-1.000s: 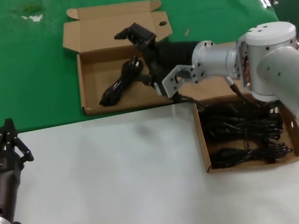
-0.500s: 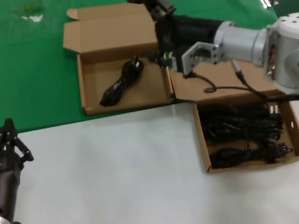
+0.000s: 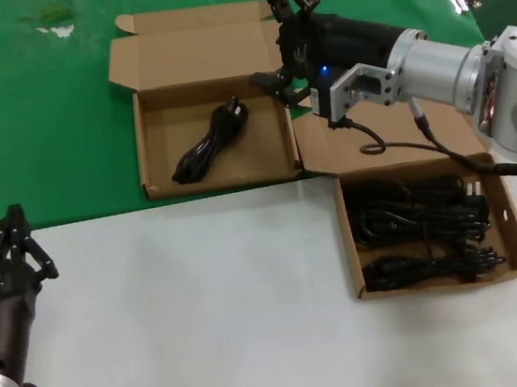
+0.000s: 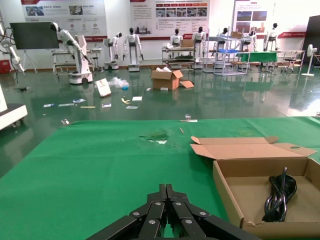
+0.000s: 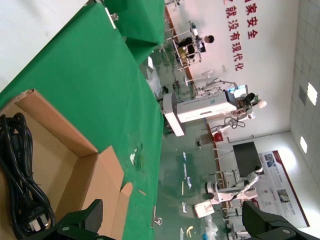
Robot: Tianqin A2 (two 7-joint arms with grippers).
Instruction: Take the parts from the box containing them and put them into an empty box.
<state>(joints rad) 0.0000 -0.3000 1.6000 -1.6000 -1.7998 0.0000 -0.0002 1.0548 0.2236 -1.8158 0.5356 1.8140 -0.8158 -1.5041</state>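
Hovering over the right edge of the far box (image 3: 155, 159), the right tool (image 3: 268, 27) has its fingers spread wide, nothing between them. One cord (image 3: 209, 143) lies diagonally on that box's floor, lid flap open behind it. Near box (image 3: 347, 244) at right, on the white desk (image 3: 197, 305), holds several bundled cords (image 3: 421, 230). Left tool (image 3: 12, 244) parked low at the desk's left edge, fingers pressed together, well apart from both boxes.

Matt brown cardboard boxes (image 3: 159, 154), glossy black rubbery cords (image 3: 210, 143), green cloth (image 3: 32, 117)
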